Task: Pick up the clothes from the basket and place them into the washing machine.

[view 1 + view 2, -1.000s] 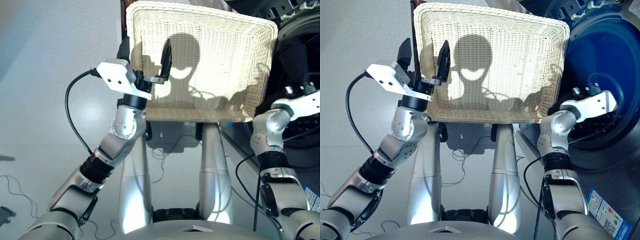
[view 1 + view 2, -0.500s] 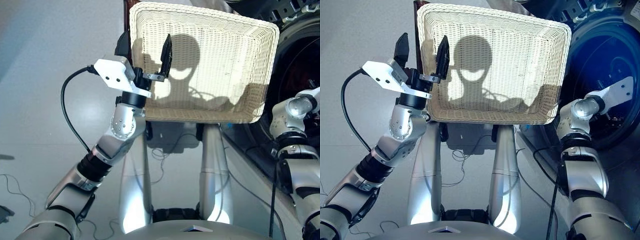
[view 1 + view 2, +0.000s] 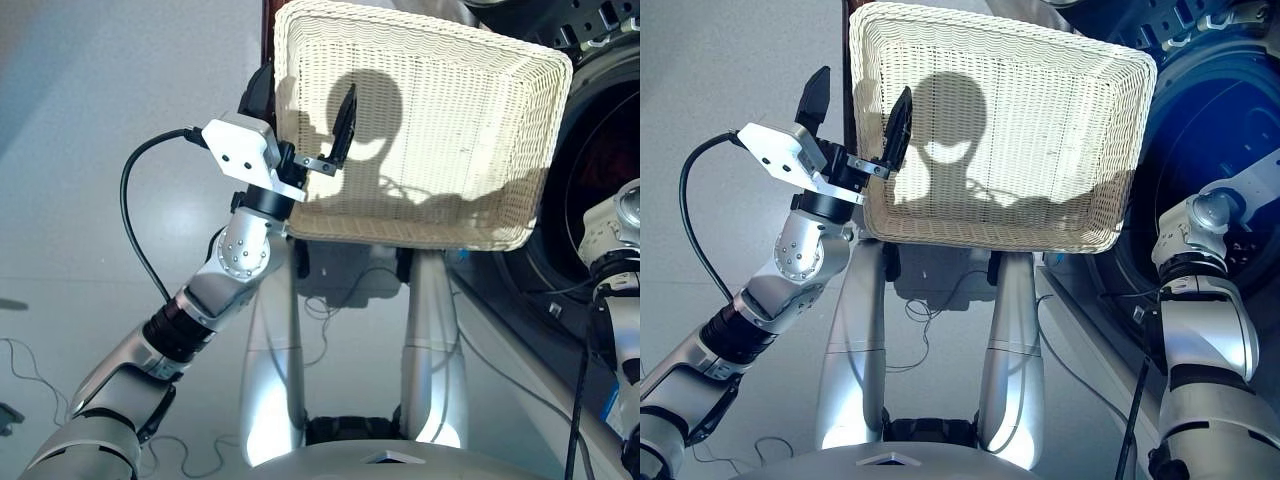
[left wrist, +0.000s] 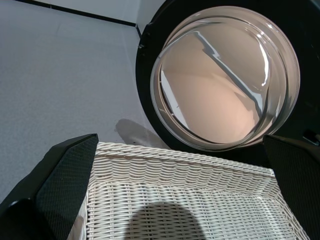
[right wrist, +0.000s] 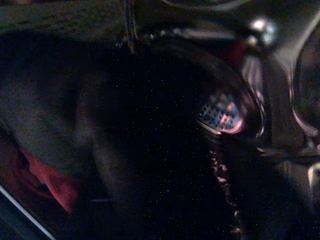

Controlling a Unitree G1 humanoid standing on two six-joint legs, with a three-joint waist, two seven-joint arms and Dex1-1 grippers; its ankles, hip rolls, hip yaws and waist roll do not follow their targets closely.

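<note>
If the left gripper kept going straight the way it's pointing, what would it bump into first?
Probably the basket: the open left gripper straddles its near edge. Beyond it stands the washing machine's round glass door; depth is unclear.

Grey floor [image 3: 90,120] — thin cables [image 3: 30,370]

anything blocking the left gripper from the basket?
Nothing visible. The left gripper hangs open at the rim of the basket, one finger outside, one over the weave. But the basket shows no clothes to pick.
</note>
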